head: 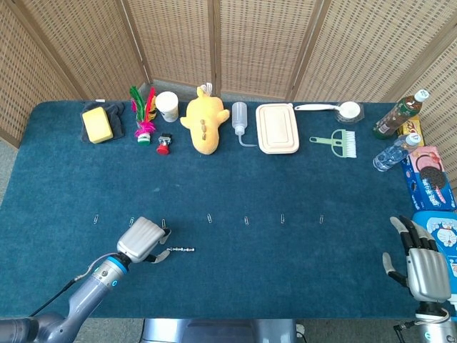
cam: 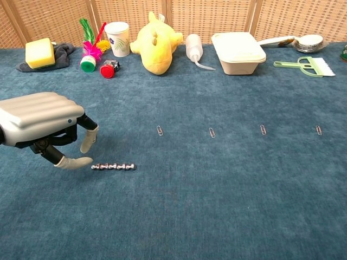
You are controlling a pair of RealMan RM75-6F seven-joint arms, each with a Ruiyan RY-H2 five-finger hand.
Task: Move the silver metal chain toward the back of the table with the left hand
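The short silver metal chain (cam: 113, 167) lies straight on the blue cloth near the front left, also visible as the chain (head: 181, 250) in the head view. My left hand (cam: 44, 125) hovers just left of it, fingers curled apart around nothing, one fingertip (cam: 76, 162) almost at the chain's left end. In the head view the left hand (head: 143, 240) sits low over the cloth. My right hand (head: 422, 266) hovers at the front right corner, fingers spread, holding nothing.
A row of paper clips (cam: 159, 130) crosses the middle. Along the back stand a yellow sponge (head: 97, 124), shuttlecock (head: 145, 114), paper cup (head: 167, 106), yellow plush (head: 203, 120), squeeze bottle (head: 239, 118), lunch box (head: 278, 128) and brush (head: 337, 142). Bottles and snack packs (head: 427, 175) line the right edge.
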